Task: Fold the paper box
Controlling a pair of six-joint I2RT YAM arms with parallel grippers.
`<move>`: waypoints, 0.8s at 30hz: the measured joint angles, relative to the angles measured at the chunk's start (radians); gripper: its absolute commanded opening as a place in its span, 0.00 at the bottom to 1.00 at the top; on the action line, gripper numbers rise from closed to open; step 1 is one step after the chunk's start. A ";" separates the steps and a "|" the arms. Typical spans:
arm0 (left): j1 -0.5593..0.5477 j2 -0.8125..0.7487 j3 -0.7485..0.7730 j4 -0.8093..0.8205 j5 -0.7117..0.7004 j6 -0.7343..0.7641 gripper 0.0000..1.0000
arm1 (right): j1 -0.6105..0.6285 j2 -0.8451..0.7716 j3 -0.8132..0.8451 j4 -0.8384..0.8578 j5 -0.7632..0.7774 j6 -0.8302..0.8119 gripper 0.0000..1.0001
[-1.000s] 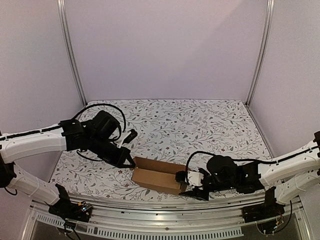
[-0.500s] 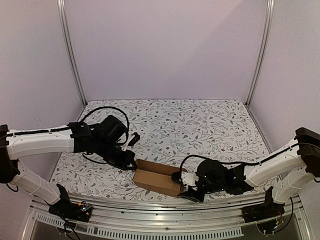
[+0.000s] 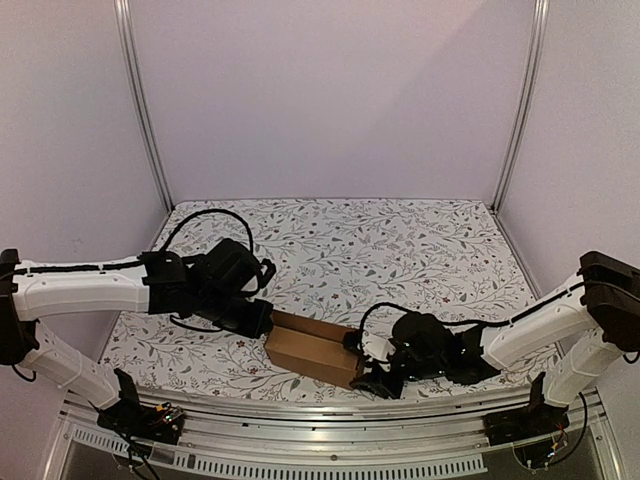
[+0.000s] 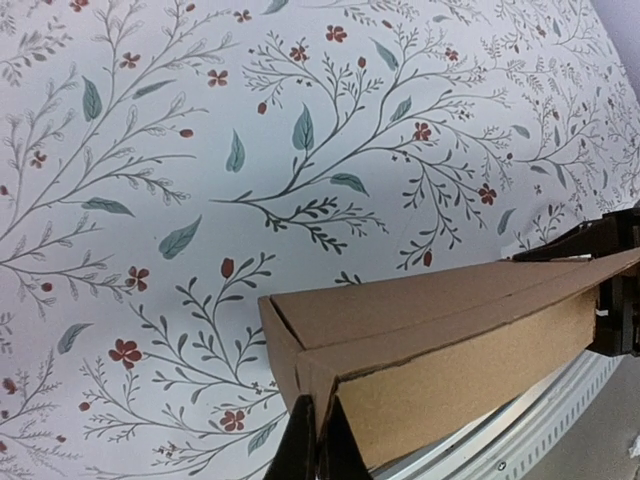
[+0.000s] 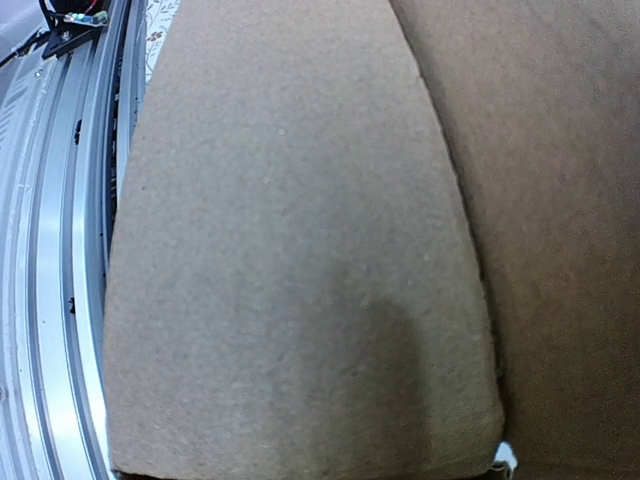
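Observation:
The paper box (image 3: pixel 312 350) lies as a long, narrow brown carton near the table's front edge. My left gripper (image 3: pixel 262 322) is at its left end. In the left wrist view its two black fingers (image 4: pixel 298 445) are shut together on the thin cardboard edge at the corner of the paper box (image 4: pixel 470 350). My right gripper (image 3: pixel 368 370) is pressed against the carton's right end. Brown cardboard of the paper box (image 5: pixel 300 250) fills the right wrist view and hides the fingers there, so I cannot see how the right jaws stand.
The floral table cover (image 3: pixel 400 250) stretches behind the carton. The metal front rail (image 3: pixel 330 425) runs just below it, close to the right gripper, and the front rail (image 5: pixel 60 250) also shows in the right wrist view. Pale walls enclose the table on three sides.
The left arm has swung right and closer to the carton's left end. The right wrist has slid left against the carton's right end. The carton has barely moved.

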 measured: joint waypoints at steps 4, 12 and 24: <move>-0.018 0.000 -0.009 0.016 -0.040 -0.020 0.00 | -0.010 0.003 0.000 0.005 -0.010 0.013 0.28; -0.028 -0.003 -0.028 0.057 -0.074 -0.057 0.00 | -0.020 0.011 0.000 0.015 -0.024 0.038 0.28; -0.039 -0.022 -0.076 0.119 -0.112 -0.094 0.00 | -0.023 0.022 0.005 0.024 -0.024 0.059 0.34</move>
